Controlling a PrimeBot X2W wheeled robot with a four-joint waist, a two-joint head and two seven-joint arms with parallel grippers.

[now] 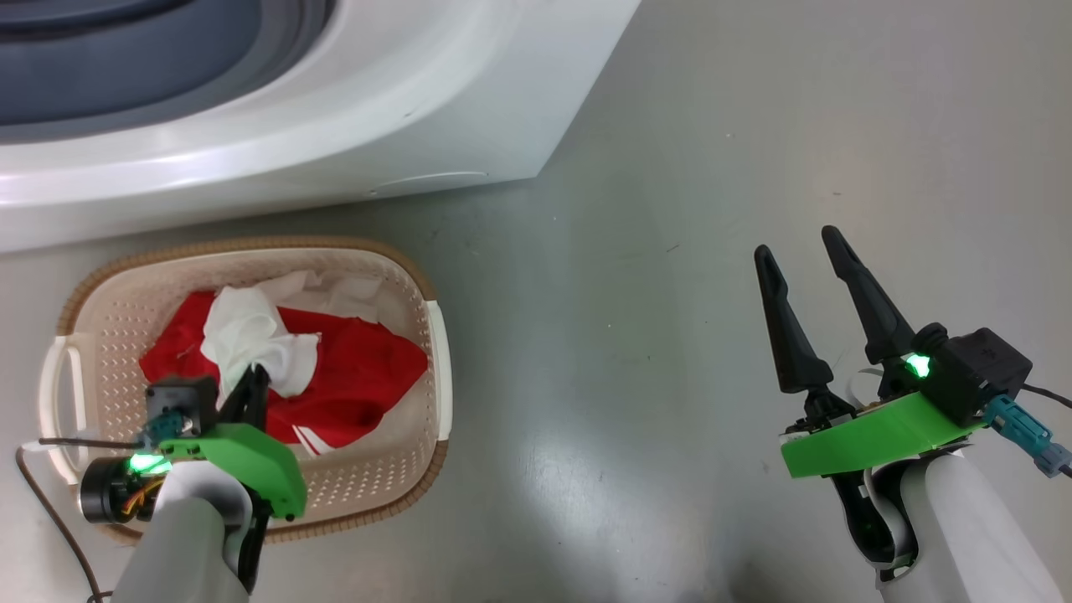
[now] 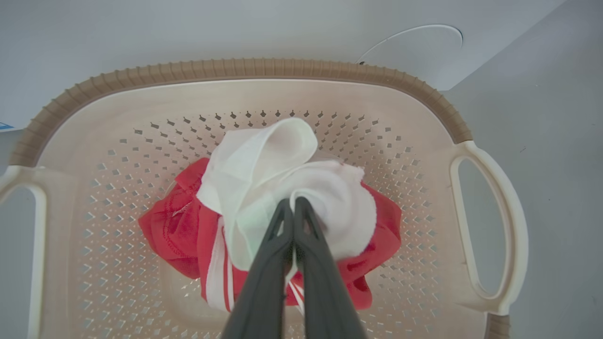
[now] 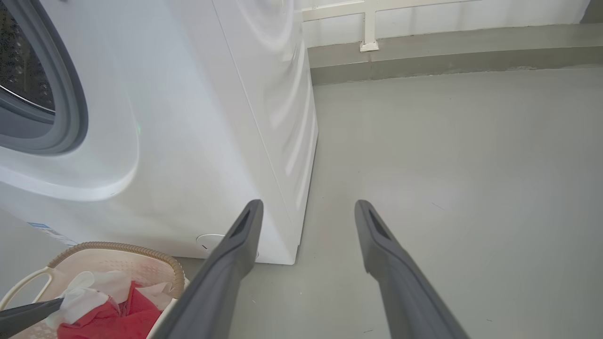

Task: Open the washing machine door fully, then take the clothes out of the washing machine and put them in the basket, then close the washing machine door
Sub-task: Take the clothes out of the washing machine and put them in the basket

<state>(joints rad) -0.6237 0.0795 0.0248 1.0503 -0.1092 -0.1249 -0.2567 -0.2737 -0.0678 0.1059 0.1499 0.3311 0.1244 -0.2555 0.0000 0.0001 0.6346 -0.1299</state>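
Note:
The cream basket (image 1: 251,247) stands on the floor just in front of the white washing machine (image 1: 377,109). Red clothes (image 1: 360,368) with white stripes lie in it, and a white cloth (image 1: 243,331) is bunched on top. My left gripper (image 1: 255,374) hangs over the basket, shut on the white cloth (image 2: 264,160), with its tips (image 2: 293,202) pinching a fold above the red clothes (image 2: 174,230). My right gripper (image 1: 796,243) is open and holds nothing over bare floor to the right. The door is out of view.
The machine's open mouth with its grey rubber ring (image 3: 70,103) sits above the basket (image 3: 118,247). The machine's right side wall (image 3: 282,117) ends at a corner on the grey floor (image 3: 447,165). A low wall ledge (image 3: 424,52) runs along the back.

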